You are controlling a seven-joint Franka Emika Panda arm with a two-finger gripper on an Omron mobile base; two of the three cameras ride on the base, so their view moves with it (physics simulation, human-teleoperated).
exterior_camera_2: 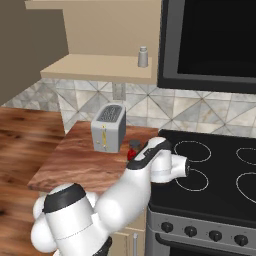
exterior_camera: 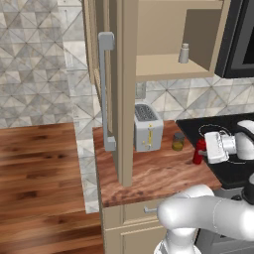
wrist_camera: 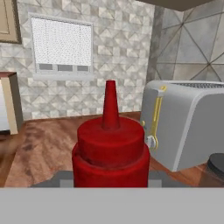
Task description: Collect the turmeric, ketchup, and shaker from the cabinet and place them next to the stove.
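Observation:
My gripper (exterior_camera: pixel 203 149) is shut on the ketchup (exterior_camera: pixel 198 158), a red squeeze bottle held upright at the counter's right end beside the stove (exterior_camera: pixel 233 171). In the hand view the ketchup (wrist_camera: pixel 110 148) stands right in front with its pointed nozzle up. Whether its base touches the counter I cannot tell. The turmeric (exterior_camera: pixel 178 141), a small jar with a dark lid, stands on the counter between the toaster and the bottle. The shaker (exterior_camera: pixel 184 53) stands on the lower shelf of the open cabinet (exterior_camera: pixel 163 64); it is the shaker (exterior_camera_2: pixel 143 56) left of the dark panel.
A silver toaster (exterior_camera: pixel 147 127) stands at the back of the wooden counter (exterior_camera: pixel 149 178). The cabinet door with its long grey handle (exterior_camera: pixel 105 89) hangs open over the counter's left part. A dark microwave-like panel (exterior_camera_2: pixel 210 40) hangs above the stove (exterior_camera_2: pixel 215 170).

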